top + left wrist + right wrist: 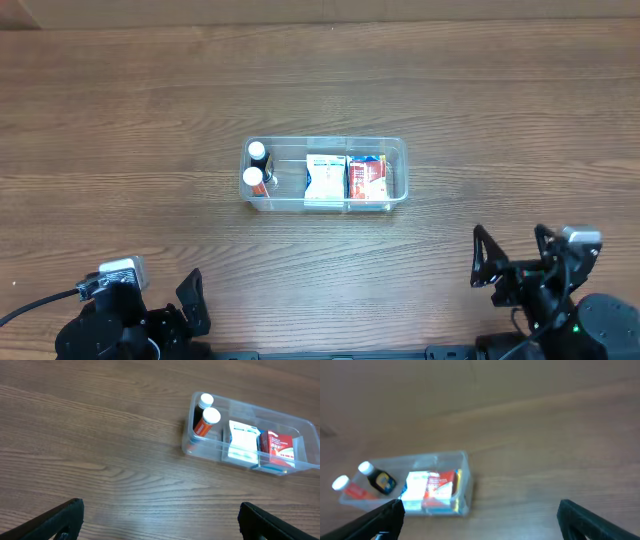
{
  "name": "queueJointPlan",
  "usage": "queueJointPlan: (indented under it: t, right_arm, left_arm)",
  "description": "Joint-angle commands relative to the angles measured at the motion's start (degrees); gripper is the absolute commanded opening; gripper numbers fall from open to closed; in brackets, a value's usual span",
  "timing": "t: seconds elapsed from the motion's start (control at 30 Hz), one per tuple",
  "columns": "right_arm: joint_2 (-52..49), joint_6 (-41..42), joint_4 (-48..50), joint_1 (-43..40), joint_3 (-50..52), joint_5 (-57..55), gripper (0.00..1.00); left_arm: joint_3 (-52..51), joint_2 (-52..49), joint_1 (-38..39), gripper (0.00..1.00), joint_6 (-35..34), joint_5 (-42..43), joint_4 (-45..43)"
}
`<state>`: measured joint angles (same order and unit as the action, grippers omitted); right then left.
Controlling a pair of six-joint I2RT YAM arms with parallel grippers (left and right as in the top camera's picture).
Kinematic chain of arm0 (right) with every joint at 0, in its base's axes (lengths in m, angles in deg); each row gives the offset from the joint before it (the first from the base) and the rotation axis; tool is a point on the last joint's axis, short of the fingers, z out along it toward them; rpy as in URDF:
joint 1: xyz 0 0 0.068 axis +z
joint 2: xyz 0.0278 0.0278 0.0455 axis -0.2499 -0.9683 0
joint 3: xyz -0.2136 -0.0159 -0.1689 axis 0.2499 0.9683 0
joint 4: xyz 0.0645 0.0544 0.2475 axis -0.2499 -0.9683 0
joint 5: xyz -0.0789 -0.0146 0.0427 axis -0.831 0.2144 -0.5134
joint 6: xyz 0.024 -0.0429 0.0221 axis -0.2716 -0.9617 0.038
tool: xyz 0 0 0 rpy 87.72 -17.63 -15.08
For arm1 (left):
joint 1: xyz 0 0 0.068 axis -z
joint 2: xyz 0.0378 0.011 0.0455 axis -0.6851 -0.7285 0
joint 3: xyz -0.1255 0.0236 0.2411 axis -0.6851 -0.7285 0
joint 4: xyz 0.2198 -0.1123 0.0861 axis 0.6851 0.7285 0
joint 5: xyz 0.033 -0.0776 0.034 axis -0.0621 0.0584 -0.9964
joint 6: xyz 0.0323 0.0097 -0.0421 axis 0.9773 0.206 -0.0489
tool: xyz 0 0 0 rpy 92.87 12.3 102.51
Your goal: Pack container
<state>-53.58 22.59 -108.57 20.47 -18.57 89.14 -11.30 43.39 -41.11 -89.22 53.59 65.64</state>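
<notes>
Ahead of both wide-spread pincers, right of the left pincer (160, 515) and left of the right pincer (480, 510), the container (290, 185) stands well apart from them. Overhead shows white caps (257, 150) and parts of the bottles; the blurred right wrist view reveals a dark bottle (381, 480) beside an orange bottle (352, 491). Print on the packets (325, 178) is unreadable.

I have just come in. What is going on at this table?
Two robot arms have the job of packing the container, a clear tub in the middle of the table. It holds two white-capped bottles at one end, then a white packet and a red packet. The left gripper and the right gripper sit at the near edge, jaws open, holding nothing and well apart from the tub.
</notes>
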Motion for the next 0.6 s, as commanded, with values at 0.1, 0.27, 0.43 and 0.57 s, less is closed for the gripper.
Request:
queueJointPlan:
  t: [0.1, 0.27, 0.43, 0.57]
  right_arm:
    - [13.20, -2.05, 27.98, -0.22, 24.39, 2.38, 1.00]
    - [13.64, -2.29, 49.27, -0.11, 36.37, -2.73, 1.00]
    - [13.64, -1.86, 51.41, -0.11, 43.39, -6.78, 1.00]
    - [13.64, -1.88, 48.26, 0.04, 43.39, -5.03, 1.00]
  left_arm:
    - [-0.13, 0.13, -0.20, 1.00, -0.90, 0.66, -0.22]
    - [-0.13, 0.13, -0.20, 1.00, -0.90, 0.66, -0.22]
    - [-0.13, 0.13, -0.20, 1.00, -0.90, 0.66, -0.22]
    - [-0.13, 0.13, -0.20, 1.00, -0.90, 0.66, -0.22]
